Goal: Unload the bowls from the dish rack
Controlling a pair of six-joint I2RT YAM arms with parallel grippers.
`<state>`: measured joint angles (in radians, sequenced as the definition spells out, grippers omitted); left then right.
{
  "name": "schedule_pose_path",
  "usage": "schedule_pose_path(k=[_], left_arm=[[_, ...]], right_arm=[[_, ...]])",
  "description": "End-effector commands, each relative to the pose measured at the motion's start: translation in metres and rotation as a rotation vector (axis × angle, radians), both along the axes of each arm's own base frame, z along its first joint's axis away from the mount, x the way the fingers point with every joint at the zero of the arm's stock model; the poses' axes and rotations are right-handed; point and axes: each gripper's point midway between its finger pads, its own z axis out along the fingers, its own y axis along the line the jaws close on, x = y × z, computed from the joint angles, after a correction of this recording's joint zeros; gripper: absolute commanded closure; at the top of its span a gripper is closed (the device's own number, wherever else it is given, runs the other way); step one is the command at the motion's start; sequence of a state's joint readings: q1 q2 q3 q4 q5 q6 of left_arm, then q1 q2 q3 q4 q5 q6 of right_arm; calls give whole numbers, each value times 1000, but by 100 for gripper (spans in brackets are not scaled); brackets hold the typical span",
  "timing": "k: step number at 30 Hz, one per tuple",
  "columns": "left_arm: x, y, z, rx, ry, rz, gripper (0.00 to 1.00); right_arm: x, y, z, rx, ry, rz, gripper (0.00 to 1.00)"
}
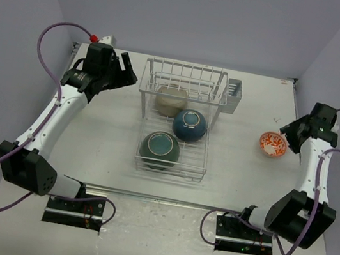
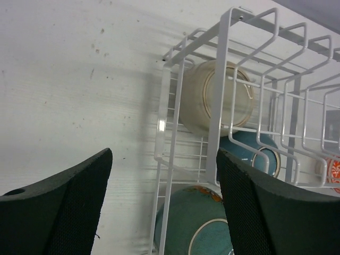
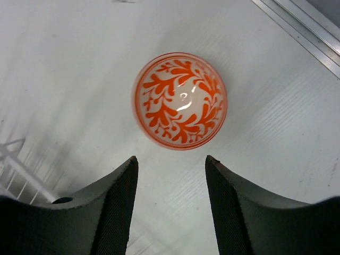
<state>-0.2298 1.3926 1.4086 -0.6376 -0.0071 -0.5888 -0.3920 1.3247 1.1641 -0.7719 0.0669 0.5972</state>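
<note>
**One bowl out, three left in the rack**

On your left, the left pincer hangs just beside the back-left corner of the dish rack. It is released, its fingers spread wide with nothing between them. From its wrist view you look along the raised shelf straight at the beige bowl, which sits tilted under that shelf at the back. This arm looks placed to go for that bowl, but no grasp has begun.

In the middle, the rack holds three bowls. Besides the beige one, the dark green bowl sits on the flat grid at the front. The dark blue bowl is just behind it and to its right, and the two look close enough to touch. Both seem to rest bottom-up. None of the three has been lifted clear.

On your right, the white bowl with the orange pattern stands on the worktop, well apart from the rack. That one counts as unloaded. The right pincer is just beside it and released: its fingers stand apart, and the bowl lies beyond their tips, not between them.

By my reckoning, one of the four bowls in view is out and three are left, so the job is at an early stage.
</note>
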Motion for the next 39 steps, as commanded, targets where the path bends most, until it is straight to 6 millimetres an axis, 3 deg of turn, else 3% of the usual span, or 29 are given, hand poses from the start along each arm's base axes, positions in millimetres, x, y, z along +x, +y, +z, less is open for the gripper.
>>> schedule_pose_path(k=[1, 3, 6, 10, 13, 14, 16, 17, 20, 21, 23, 27, 31, 39], left_arm=[[-15, 24, -3, 70, 5, 77, 20], [-21, 23, -9, 63, 14, 66, 22], [-34, 19, -14, 40, 31, 36, 22], [-55, 20, -6, 23, 21, 24, 32], [-70, 19, -9, 21, 44, 13, 53], [-74, 13, -10, 6, 47, -10, 83], [-84, 5, -18, -30, 71, -38, 100], [-89, -5, -18, -58, 75, -77, 100], [-108, -23, -30, -115, 107, -138, 100], [-117, -26, -38, -136, 124, -141, 100], [-126, -35, -43, -175, 135, -173, 100], [-146, -55, -57, -251, 168, -248, 100], [-156, -68, -73, -278, 202, -290, 100], [-153, -77, -85, -292, 231, -317, 100]], right_arm=[[3, 25, 50, -74, -75, 84, 45], [9, 40, 74, -75, -128, 126, 44], [12, 82, 97, -48, -186, 254, 37], [3, 165, 110, 55, -254, 526, 32], [-15, 213, 107, 158, -276, 688, 28], [-21, 223, 99, 176, -256, 719, 29], [-34, 249, 96, 206, -262, 811, 32], [-42, 259, 87, 232, -240, 848, 34], [-62, 289, 68, 289, -198, 947, 55], [-68, 300, 64, 302, -188, 976, 79], [-77, 307, 45, 306, -144, 995, 99], [-88, 329, 18, 382, -95, 1049, 100], [-86, 342, 9, 397, -72, 1087, 100], [-82, 358, -2, 431, -35, 1121, 100]])
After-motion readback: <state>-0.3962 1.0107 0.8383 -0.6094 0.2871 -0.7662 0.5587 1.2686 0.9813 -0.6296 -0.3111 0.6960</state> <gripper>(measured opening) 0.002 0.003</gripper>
